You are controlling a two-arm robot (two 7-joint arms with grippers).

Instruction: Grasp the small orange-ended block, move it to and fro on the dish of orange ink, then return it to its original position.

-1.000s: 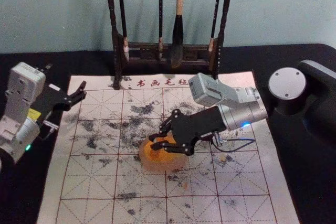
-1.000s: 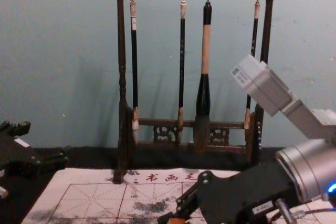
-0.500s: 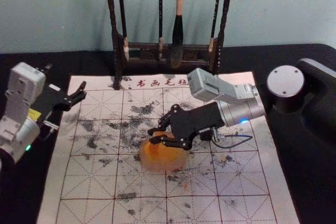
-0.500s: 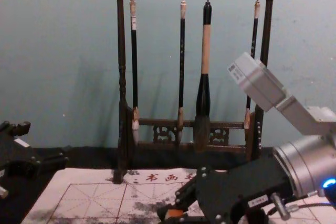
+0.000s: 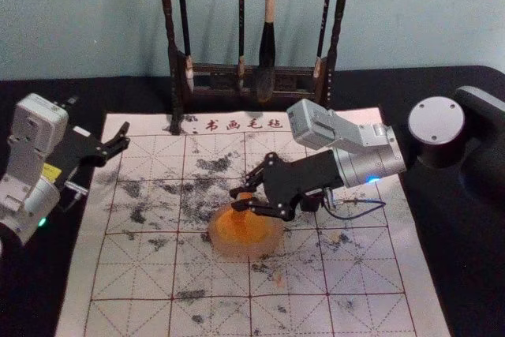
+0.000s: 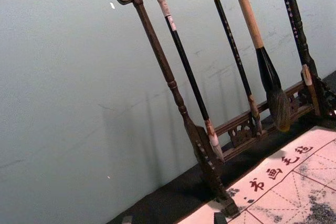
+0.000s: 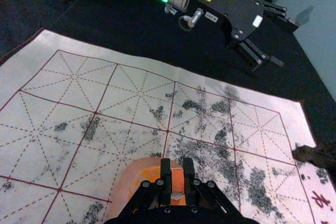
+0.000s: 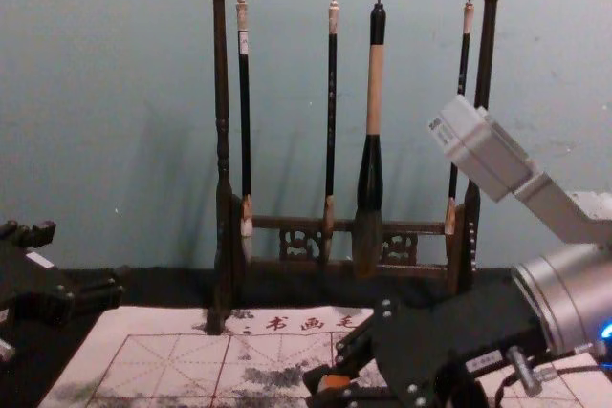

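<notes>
- Head view: the right gripper (image 5: 237, 199) grips the small block (image 5: 245, 197) over the dish (image 5: 243, 249), set mid-mat, between the left and right edges of the mat (image 5: 426, 297). The block's long axis looks roughly upright, its lower part toward the orange ink (image 5: 243, 229); fingers partly cover it, and whether it touches the ink is hard to say. Against the earlier frame, gripper and block sit nearer the mat's far edge and a little toward its right edge. The left gripper (image 5: 99, 116) is parked by the mat's far left corner, fingers spread.
- Left wrist view: brushes (image 6: 189, 66) hang from the rack (image 6: 170, 80).
- Right wrist view: the block's orange face shows between the closed-in fingers; its lower end is hidden.
- Chest view: an orange piece of block shows among the fingers; the rest is hidden.
</notes>
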